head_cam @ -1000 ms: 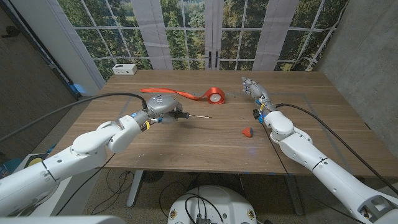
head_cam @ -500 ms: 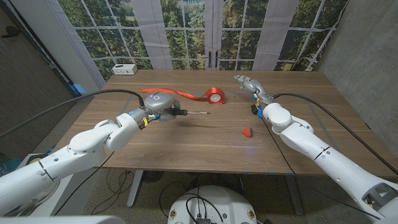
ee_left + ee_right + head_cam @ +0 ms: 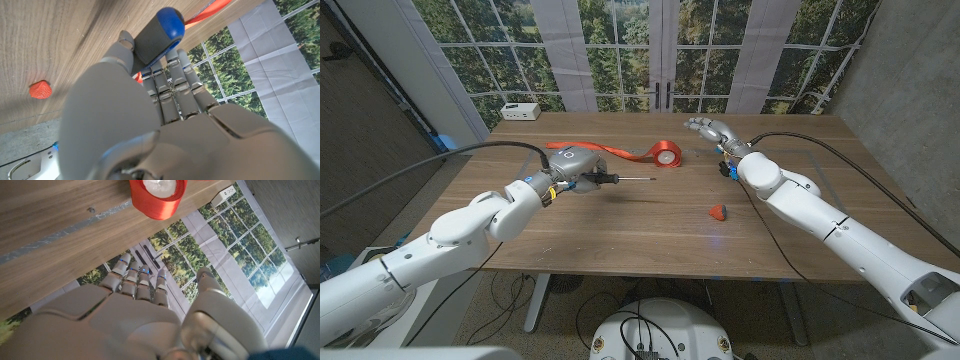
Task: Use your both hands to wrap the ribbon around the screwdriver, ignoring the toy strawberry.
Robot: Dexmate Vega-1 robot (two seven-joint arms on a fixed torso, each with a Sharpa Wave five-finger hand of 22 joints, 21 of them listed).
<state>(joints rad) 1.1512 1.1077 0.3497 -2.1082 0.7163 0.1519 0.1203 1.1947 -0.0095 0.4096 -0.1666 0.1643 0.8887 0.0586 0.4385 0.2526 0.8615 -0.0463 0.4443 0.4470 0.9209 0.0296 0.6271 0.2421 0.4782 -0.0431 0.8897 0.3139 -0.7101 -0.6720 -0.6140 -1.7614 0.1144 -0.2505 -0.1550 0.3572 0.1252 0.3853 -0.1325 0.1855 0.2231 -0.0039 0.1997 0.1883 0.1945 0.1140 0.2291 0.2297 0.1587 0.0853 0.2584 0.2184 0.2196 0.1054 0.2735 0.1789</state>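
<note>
My left hand point(image 3: 576, 164) grips the screwdriver point(image 3: 616, 179) by its dark blue-capped handle point(image 3: 156, 33), lifted above the table with the thin shaft pointing toward the ribbon roll. The red ribbon roll point(image 3: 666, 154) stands on the table's far middle, its loose tail point(image 3: 605, 150) trailing behind my left hand. In the right wrist view the roll point(image 3: 158, 194) lies just past my fingers. My right hand point(image 3: 712, 130) hovers a little to the right of the roll, fingers apart and holding nothing. The red toy strawberry point(image 3: 718, 211) lies nearer the front, also seen as the strawberry point(image 3: 40, 89) in the left wrist view.
A white power strip point(image 3: 521, 111) sits at the table's far left corner. Tape lines point(image 3: 55, 236) mark the wooden table point(image 3: 650, 230). Windows and a curtain stand behind the far edge.
My right hand has swung left across the far side toward the ribbon roll. My left hand has lifted the screwdriver slightly farther toward the roll.
</note>
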